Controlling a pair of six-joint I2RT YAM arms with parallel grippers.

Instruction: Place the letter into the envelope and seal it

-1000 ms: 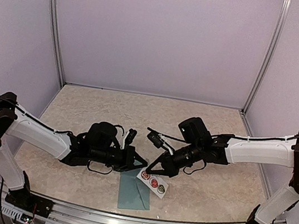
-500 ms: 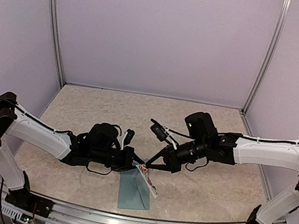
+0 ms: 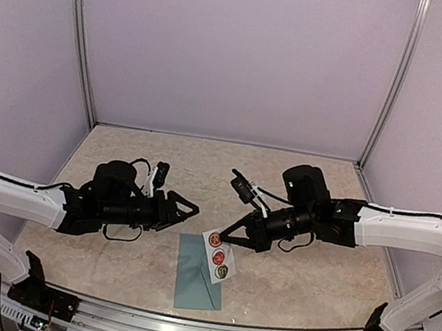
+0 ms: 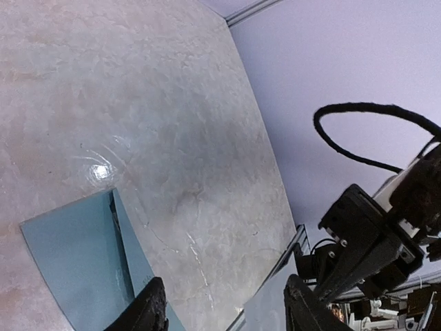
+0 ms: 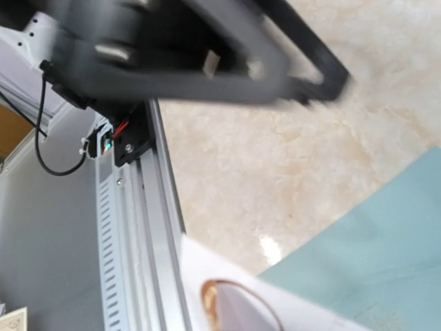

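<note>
I've drawn the left fingers (image 3: 186, 208) back from the teal envelope (image 3: 196, 287) on the worktop (image 3: 122, 159), and they now stand open and empty. The right fingers (image 3: 227, 235) stay pinched on the sticker strip (image 3: 219, 258) over the envelope's far corner. I can't see the letter; likely inside, so sealing is next.

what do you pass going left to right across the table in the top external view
left gripper → teal rectangular paper envelope → white strip of round stickers; the right gripper sits right at the strip, so it is left out
</note>
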